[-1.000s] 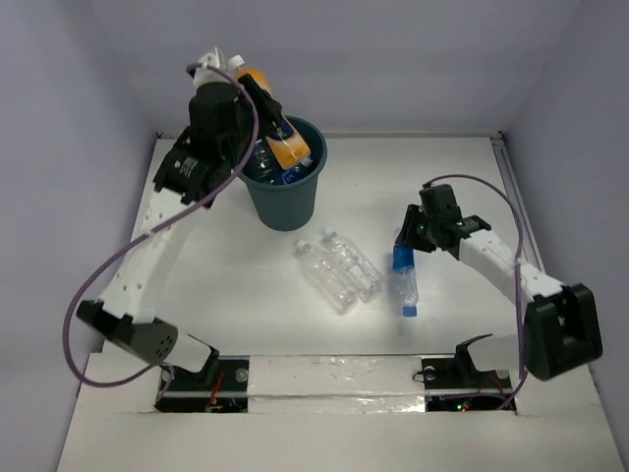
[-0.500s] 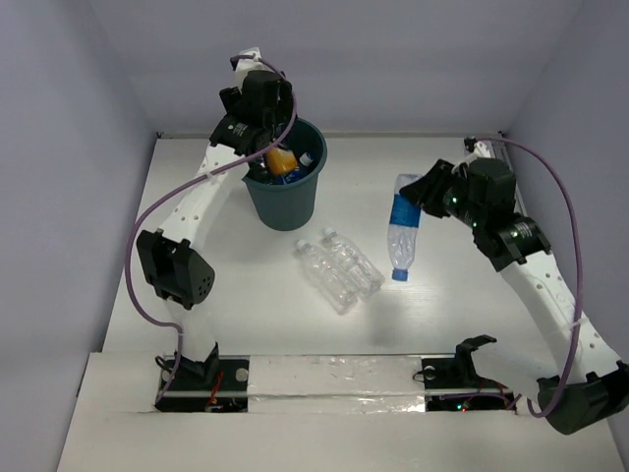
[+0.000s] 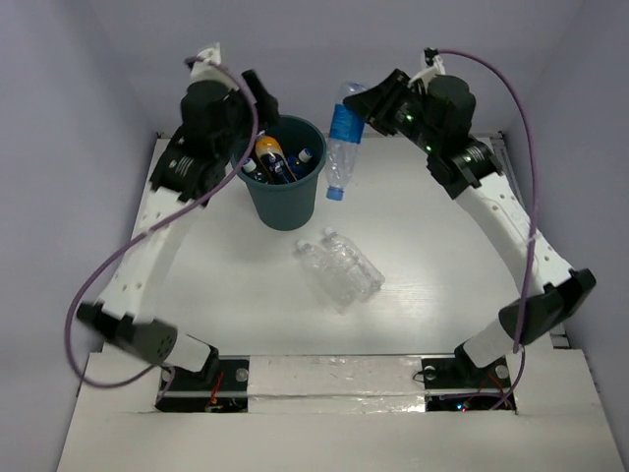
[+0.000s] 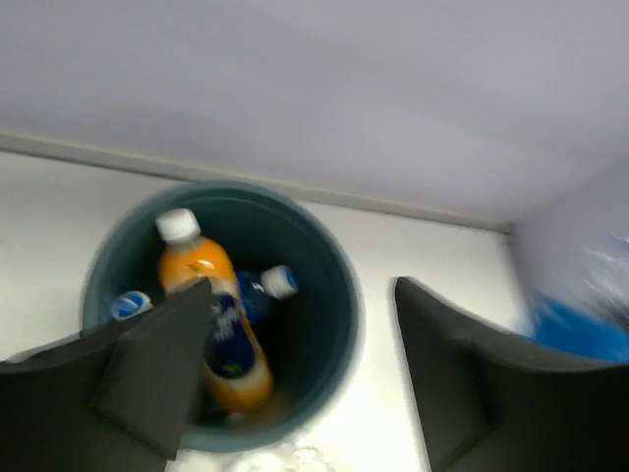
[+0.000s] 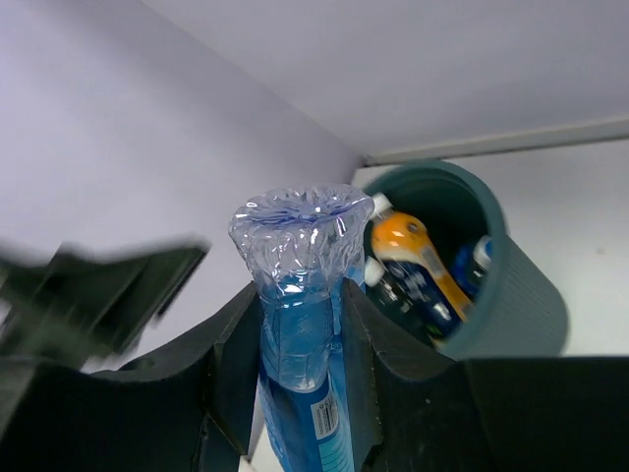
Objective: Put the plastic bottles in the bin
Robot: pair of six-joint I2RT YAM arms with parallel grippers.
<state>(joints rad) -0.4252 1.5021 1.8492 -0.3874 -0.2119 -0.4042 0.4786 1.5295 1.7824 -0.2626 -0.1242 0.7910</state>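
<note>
Several bottles (image 3: 273, 154), perhaps four, sit in the bin (image 3: 285, 202); the right gripper (image 3: 378, 103) is clamped on a blue-labelled bottle (image 3: 344, 133) held aloft just right of it; the left gripper (image 4: 303, 287) hangs spread and empty by the bin; two clear bottles (image 3: 339, 270) lie on the surface (image 3: 442, 275), unpicked.

You've got the bin (image 3: 285, 204) at the far left-centre of the table (image 3: 442, 285), with several bottles (image 3: 272, 157) standing inside it and the left gripper (image 3: 257, 95) hanging above its far-left rim. The held bottle (image 3: 341, 143) sits between the right gripper (image 3: 366, 101) fingers just right of the bin, off the table, cap end down. Two more bottles (image 3: 339, 270) lie side by side, touching, on the table in front of the bin and slightly right, well apart from both grippers.
</note>
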